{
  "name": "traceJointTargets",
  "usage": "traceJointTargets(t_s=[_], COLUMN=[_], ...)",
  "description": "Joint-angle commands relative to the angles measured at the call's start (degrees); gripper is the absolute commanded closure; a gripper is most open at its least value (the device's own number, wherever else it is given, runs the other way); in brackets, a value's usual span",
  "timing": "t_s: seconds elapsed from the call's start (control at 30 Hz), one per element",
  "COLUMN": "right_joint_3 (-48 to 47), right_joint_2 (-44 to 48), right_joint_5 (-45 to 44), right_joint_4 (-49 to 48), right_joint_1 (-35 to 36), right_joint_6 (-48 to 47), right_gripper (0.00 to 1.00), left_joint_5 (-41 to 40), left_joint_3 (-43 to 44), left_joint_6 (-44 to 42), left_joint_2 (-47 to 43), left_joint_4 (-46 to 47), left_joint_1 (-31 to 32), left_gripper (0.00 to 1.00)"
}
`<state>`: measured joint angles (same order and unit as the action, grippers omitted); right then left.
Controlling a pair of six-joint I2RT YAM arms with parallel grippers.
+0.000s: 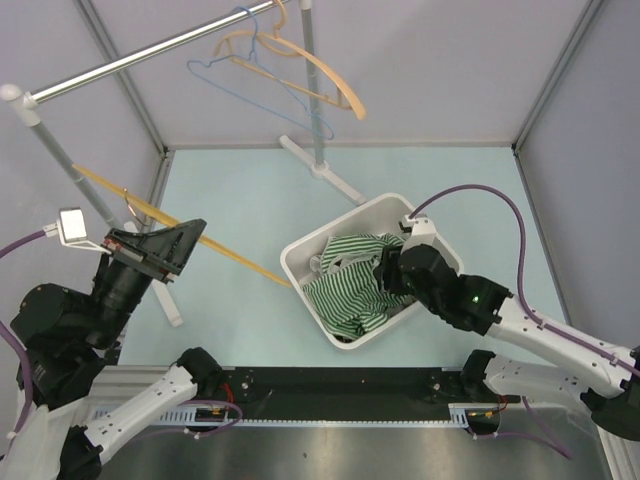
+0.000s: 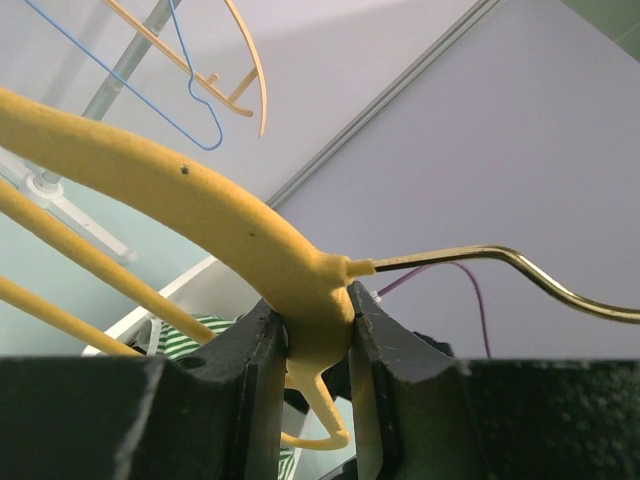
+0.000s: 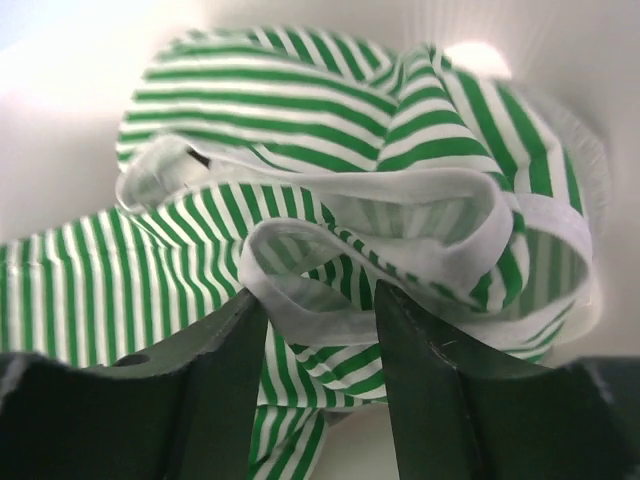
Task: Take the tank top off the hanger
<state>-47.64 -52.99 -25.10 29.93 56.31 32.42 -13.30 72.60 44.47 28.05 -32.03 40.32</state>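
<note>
The green-and-white striped tank top [image 1: 350, 285] lies crumpled in the white bin [image 1: 385, 202], off the hanger. My right gripper [image 1: 387, 272] reaches into the bin. In the right wrist view its fingers stand apart, and a loose white-edged fold of the tank top [image 3: 300, 150] sits between them at the right gripper [image 3: 320, 330]. The bare yellow hanger [image 1: 240, 262] stretches across the table's left side. My left gripper [image 1: 190, 236] is shut on it. In the left wrist view the left gripper [image 2: 318, 330] pinches the hanger [image 2: 250, 235] at its neck, just below the metal hook [image 2: 540, 280].
A clothes rack's rail [image 1: 150, 55] crosses the back left, carrying a blue wire hanger [image 1: 250, 80] and a tan hanger [image 1: 325, 72]. The rack's upright pole [image 1: 315, 90] and white foot [image 1: 330, 178] stand just behind the bin. Enclosure walls surround the table.
</note>
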Motion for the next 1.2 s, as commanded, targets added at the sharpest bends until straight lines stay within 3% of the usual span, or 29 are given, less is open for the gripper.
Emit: traceJointTargets(t_s=[0.0, 0.1, 0.2, 0.33, 0.43, 0.53, 0.67, 0.73, 0.83, 0.93, 1.17], right_joint_3=[-6.8, -9.0, -11.5, -18.6, -21.3, -22.0, -21.4, -21.4, -23.1, -25.4, -23.5], right_joint_2=[-0.4, -1.4, -3.2, -4.2, -3.0, -0.9, -1.1, -2.3, -7.2, -12.1, -14.5], right_joint_5=[-1.8, -2.1, -5.2, -10.7, -10.6, -3.8, 11.7, 12.9, 6.4, -8.1, -12.2], right_joint_4=[4.8, 5.8, 10.1, 18.0, 18.8, 9.7, -2.0, -7.9, -12.1, -14.5, -23.2], right_joint_1=[0.1, 1.4, 3.4, 8.2, 11.0, 16.9, 23.0, 26.4, 30.5, 32.1, 32.1], right_joint_6=[-2.3, -2.1, -1.0, -0.9, -4.9, -12.6, -19.8, -23.6, -27.7, -30.4, -36.5], right_gripper=[0.43, 0.35, 0.12, 0.01, 0.01, 0.01, 0.03, 0.03, 0.03, 0.07, 0.21], left_joint_5=[0.6, 0.5, 0.6, 0.0, -0.7, -1.6, -4.6, -5.3, -5.0, -4.0, -1.1], left_joint_3=[-0.4, -0.4, -0.3, -0.1, -0.5, -1.3, -3.3, -4.3, -5.2, -6.0, -6.7], left_joint_6=[-1.6, -1.6, -1.7, -1.9, -1.1, 1.0, 6.8, 8.3, 10.8, 12.9, 15.0], left_joint_2=[0.1, 0.0, 0.4, 1.0, 1.9, 3.0, 3.1, 3.1, 3.4, 3.2, 2.9], left_joint_4=[2.6, 2.5, 2.2, 1.9, 1.9, 2.0, 1.7, 1.7, 1.7, 1.6, 0.8], left_joint_1=[-0.3, -0.3, -0.3, -0.3, -0.3, -0.3, -0.2, -0.3, -0.2, -0.2, -0.2], left_gripper=[1.00, 1.00, 1.00, 1.00, 1.00, 1.00, 1.00, 1.00, 1.00, 1.00, 1.00])
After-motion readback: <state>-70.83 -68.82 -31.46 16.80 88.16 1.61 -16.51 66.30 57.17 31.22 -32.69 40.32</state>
